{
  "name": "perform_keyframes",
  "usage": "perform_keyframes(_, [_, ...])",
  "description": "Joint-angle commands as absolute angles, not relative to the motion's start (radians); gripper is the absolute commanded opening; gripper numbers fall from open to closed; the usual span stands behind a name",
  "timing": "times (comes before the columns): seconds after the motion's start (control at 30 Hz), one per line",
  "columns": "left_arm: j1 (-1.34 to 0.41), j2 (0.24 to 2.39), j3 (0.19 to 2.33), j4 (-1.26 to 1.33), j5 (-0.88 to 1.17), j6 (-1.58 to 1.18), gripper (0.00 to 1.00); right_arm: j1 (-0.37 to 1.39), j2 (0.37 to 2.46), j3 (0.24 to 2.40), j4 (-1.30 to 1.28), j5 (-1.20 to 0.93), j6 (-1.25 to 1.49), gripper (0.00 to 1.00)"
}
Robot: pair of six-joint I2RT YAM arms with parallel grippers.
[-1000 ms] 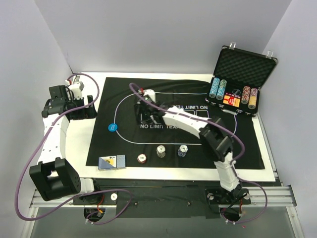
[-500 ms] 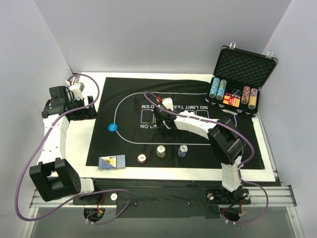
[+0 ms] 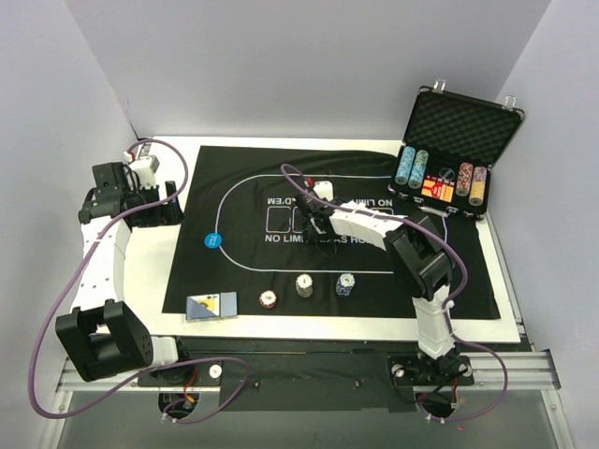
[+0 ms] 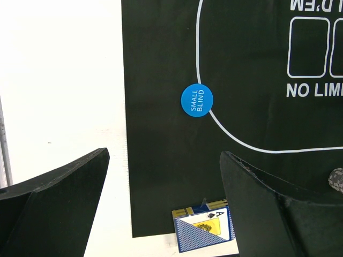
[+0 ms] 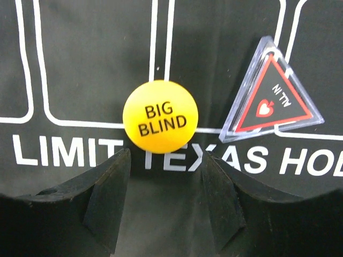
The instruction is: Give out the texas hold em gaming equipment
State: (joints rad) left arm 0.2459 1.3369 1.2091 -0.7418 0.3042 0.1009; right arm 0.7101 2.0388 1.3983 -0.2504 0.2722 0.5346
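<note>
Black mat (image 3: 234, 271) covers most of white table (image 3: 356, 326), grey walls (image 3: 281, 65) on 3 sides, open case (image 3: 463, 122) in far-right corner. R gripper (image 5: 165, 160) is low over mat centre, jaws apart, empty. Yellow disc (image 5: 160, 116) lies just past tips, red triangle (image 5: 273, 96) beside it. L gripper (image 4: 163, 176) is above left mat edge, jaws apart, empty. Blue disc (image 4: 196, 100), cards (image 4: 204, 231) and chips (image 3: 303, 284) lie on mat's near-left part.

Plain pale-lilac walls (image 3: 309, 65) enclose the back and both sides. The white table (image 3: 150, 276) carries a black mat (image 3: 234, 271); a metal rail (image 3: 510, 376) runs along its near edge.
</note>
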Motion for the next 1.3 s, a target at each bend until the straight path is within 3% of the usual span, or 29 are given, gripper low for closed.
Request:
perform_keyframes(0.0, [0.255, 1.301, 1.223, -0.733, 0.33, 0.118, 0.96, 0.696, 2.059, 1.457, -0.268, 0.27, 0.545, 0.5])
perform_keyframes(0.4, [0.255, 1.296, 1.23, -0.735, 0.299, 0.138, 0.96, 0.66, 2.137, 1.552, -0.27, 0.232, 0.575, 0.31])
perform_keyframes(1.1, [0.258, 1.359, 1.25, -0.713, 0.291, 0.146, 0.96, 0.492, 2.45, 2.081, -0.411, 0.164, 0.561, 0.29])
perform_keyframes(1.23, [0.256, 1.365, 1.249, -0.712, 0.298, 0.14, 0.96, 0.48, 2.441, 2.123, -0.428, 0.146, 0.558, 0.33])
perform_keyframes(1.27, [0.256, 1.364, 1.249, -0.712, 0.299, 0.14, 0.96, 0.482, 2.43, 2.109, -0.429, 0.144, 0.551, 0.39])
